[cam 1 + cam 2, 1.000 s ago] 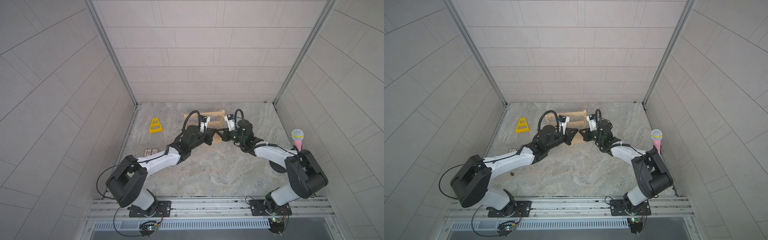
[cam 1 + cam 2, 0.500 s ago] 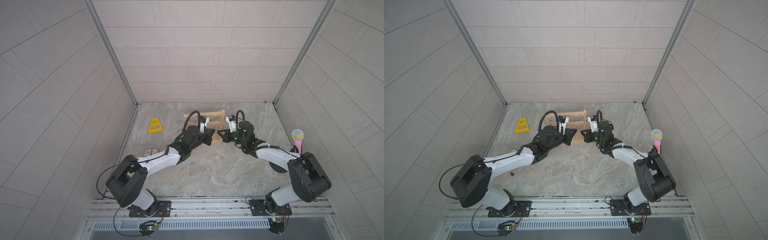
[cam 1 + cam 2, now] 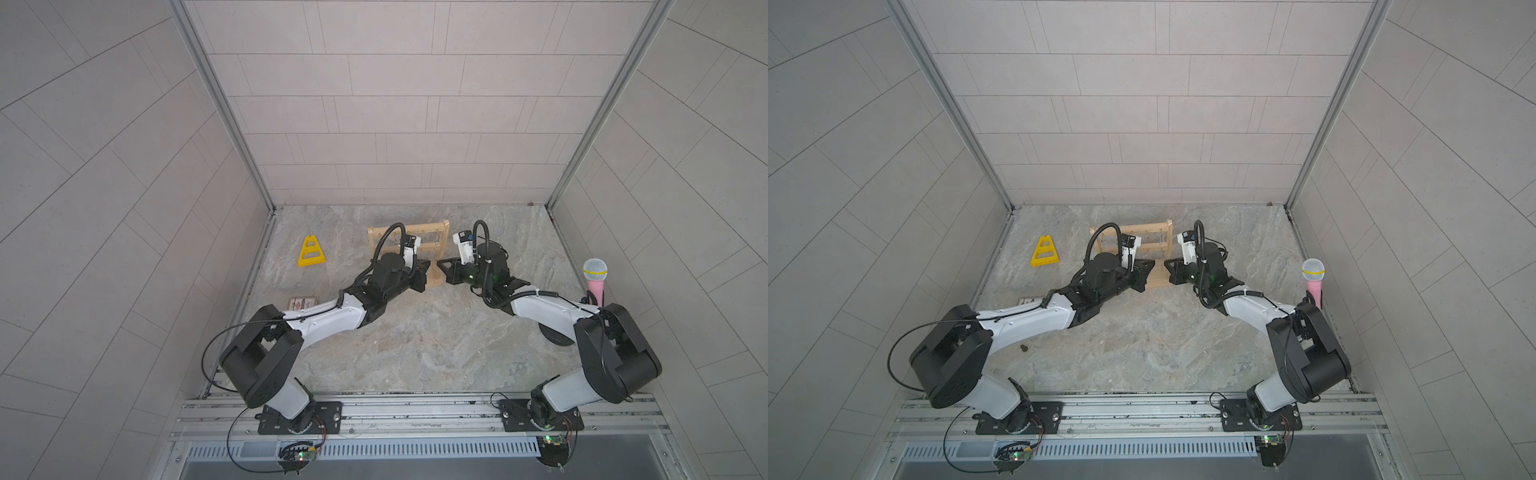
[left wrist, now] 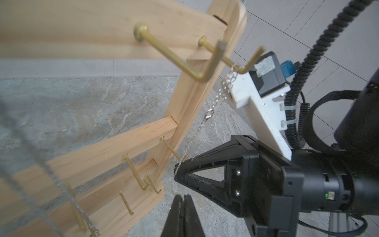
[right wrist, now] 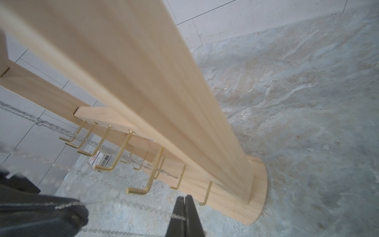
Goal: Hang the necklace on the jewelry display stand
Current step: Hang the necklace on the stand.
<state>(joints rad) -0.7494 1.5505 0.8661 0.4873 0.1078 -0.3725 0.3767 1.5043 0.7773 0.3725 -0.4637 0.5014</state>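
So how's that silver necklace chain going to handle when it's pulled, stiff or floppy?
Probably very floppy: the necklace chain looks straight only where it is stretched between a brass hook and the right gripper. Likely light, given its very fine links. It may snag, since it passes close to other hooks.

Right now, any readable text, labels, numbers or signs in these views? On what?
No text can be quoted.
Small flat printed box: red emblem and dark print, too blurred to read; too small in a top view.
Grey tape patch on the right arm's black wrist camera: no writing shows.
Pale wooden jewelry display stand, yellow triangular plastic frame, pink microphone: no lettering visible.
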